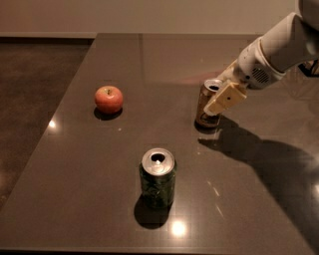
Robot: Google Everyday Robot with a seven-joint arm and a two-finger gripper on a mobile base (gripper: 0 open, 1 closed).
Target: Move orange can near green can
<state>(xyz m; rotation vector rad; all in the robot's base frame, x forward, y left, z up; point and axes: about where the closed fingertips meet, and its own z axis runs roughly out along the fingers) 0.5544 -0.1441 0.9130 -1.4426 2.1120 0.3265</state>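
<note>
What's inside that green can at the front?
Only the green can's silver top with a dark drinking hole shows; whatever is inside is hidden. The gripper is away from it, at the orange can farther back.

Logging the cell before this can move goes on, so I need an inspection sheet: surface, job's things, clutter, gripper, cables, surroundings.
Surface: dark glossy table, with light glints on it.
Job's things: orange can upright, right of centre; green can upright nearer the front edge, well apart from it.
Clutter: apple at the left, standing alone.
Gripper: gripper at the orange can, its arm reaching in from the right.
Cables: nothing seen.
Surroundings: dark floor at the left, pale wall behind the table.
</note>
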